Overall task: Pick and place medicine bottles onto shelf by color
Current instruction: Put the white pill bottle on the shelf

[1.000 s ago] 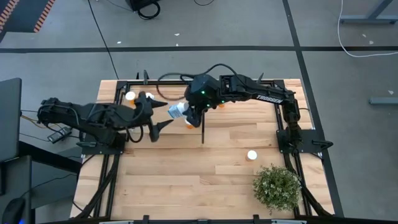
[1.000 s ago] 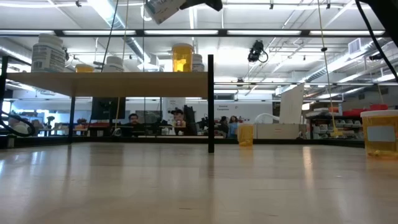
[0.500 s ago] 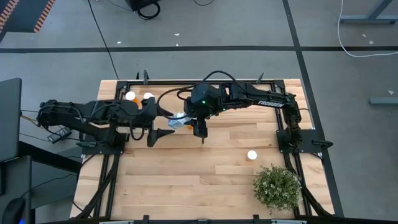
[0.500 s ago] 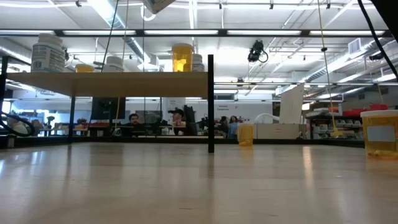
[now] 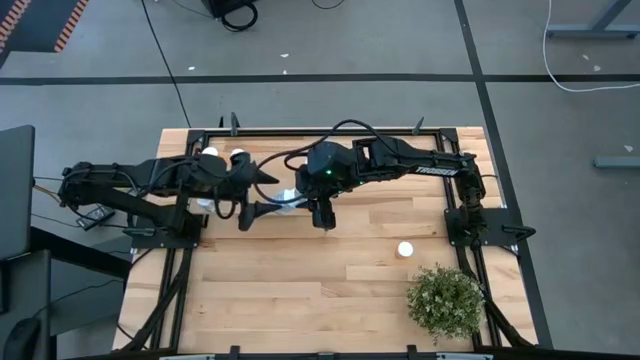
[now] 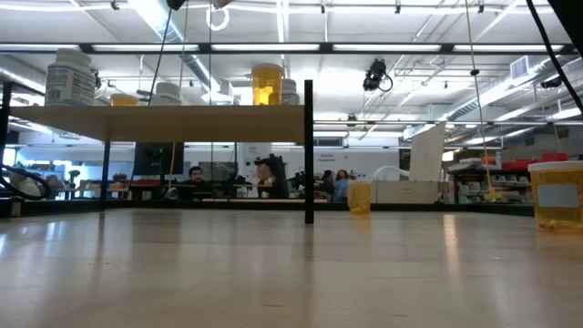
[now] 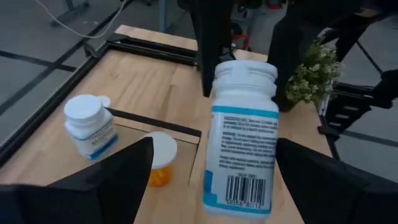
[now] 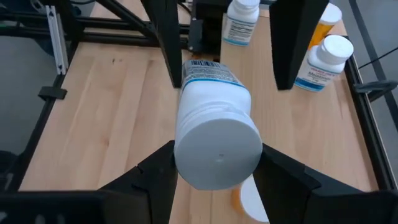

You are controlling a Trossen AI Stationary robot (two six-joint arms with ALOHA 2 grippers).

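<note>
A white medicine bottle (image 5: 287, 197) with a blue-edged label hangs over the shelf (image 5: 270, 170) at the table's far side, with my right gripper (image 5: 312, 195) shut on it. My left gripper (image 5: 262, 195) is open. Its two fingers (image 7: 118, 180) stand on either side of the bottle's base without touching it. On the shelf stand a white bottle (image 7: 90, 127) and an orange one (image 7: 158, 165). The low view shows more bottles on the shelf top (image 6: 155, 111) beside the black divider (image 6: 309, 150). My right gripper pinches the white bottle at its cap end (image 8: 186, 149) between its two fingers (image 8: 155, 180). They come from the table's right, slanting down. The bottle is lifted clear of the shelf and tilted, with its base (image 7: 239, 202) toward my left gripper.
One bottle with a white cap (image 5: 405, 250) stands alone on the tabletop, near the bushy plant (image 5: 445, 300) at the near right corner. Other bottles (image 8: 326, 62) stand on the shelf behind the held one. A black frame (image 5: 200, 135) runs round the table's far part.
My right gripper has carried the white bottle a little toward the table's near edge and rolled its wrist, turning the bottle. My left gripper has swung round toward the bottle, so its open fingers now flank the base.
</note>
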